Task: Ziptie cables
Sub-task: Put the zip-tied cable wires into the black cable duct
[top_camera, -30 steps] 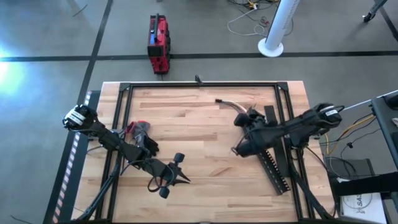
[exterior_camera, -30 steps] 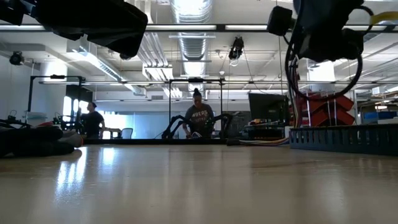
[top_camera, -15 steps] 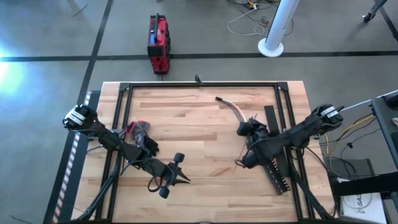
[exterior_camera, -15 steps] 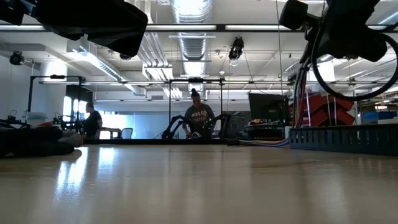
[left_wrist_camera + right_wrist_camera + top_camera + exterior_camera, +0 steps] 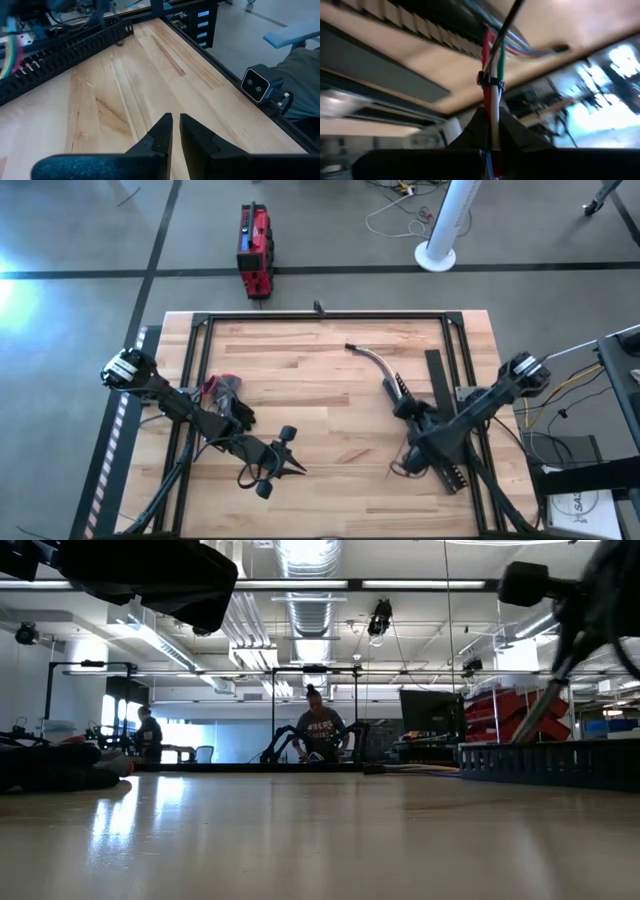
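Right gripper [image 5: 491, 131] clamps cables [image 5: 492, 75] w/ ziptie [image 5: 491, 82].

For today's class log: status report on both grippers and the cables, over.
Right gripper shut on cables. Left gripper nearly closed, empty, over table. Perforated bar close by.

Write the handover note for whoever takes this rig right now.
Left pincer: shut on nothing, waiting above the bare front middle of the table.
Right pincer: shut on one end of the cables, right of the table's middle; the bundle curves away toward the far edge, dark end farthest.
Done: the ziptie is looped round the wires just beyond the right fingertips, its tail sticking out.
Left: I cannot tell whether the loop is tight. Check it, probably pull the tail with the left pincer, then set the bundle down.
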Tool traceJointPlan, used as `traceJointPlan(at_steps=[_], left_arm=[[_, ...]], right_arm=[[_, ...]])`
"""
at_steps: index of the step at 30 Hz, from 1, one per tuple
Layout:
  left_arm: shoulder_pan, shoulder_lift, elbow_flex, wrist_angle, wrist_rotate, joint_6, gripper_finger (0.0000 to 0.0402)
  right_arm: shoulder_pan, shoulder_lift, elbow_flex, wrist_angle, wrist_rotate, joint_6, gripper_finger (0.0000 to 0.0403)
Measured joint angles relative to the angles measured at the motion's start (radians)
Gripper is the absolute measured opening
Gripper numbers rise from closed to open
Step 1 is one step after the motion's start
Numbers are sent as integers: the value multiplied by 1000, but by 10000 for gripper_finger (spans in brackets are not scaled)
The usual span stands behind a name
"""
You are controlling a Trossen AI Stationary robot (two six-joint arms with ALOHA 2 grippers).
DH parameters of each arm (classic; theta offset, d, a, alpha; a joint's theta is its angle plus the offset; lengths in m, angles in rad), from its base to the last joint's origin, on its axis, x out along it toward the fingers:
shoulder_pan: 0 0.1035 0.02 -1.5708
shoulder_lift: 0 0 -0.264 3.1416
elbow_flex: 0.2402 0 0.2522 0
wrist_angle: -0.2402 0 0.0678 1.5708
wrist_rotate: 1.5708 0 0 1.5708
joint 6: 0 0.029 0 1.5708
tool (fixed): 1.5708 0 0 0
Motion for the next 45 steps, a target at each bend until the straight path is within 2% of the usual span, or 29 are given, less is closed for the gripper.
traceJointPlan(at_steps=[5,8,13,17,24,26,30,33,35,40,42,45], left_arm=[[2,33,-1,57,0,11,20],[4,74,-1,146,-1,46,20],[13,138,16,262,0,106,20],[19,155,49,261,0,124,20],[22,153,67,202,-1,136,20],[23,152,67,186,-1,138,20],[26,146,67,126,-6,134,20],[26,123,67,31,-61,96,20],[25,91,67,-76,-126,54,20],[28,3,66,-303,-254,-13,23],[35,-24,67,-320,-287,-8,30],[70,-46,66,-308,-285,1,54]], right_arm=[[109,99,11,6,-196,99,0],[171,164,28,14,-217,121,0],[213,248,48,75,-208,43,0],[201,287,38,148,-147,-78,0],[89,288,30,303,64,-319,0],[39,284,31,372,144,-430,0],[-84,282,33,616,229,-711,0],[-166,281,33,854,287,-1003,0],[-203,281,43,982,308,-1130,0],[-225,279,95,985,348,-1215,0],[-211,275,105,982,350,-1222,0],[-177,271,113,983,378,-1227,0]])
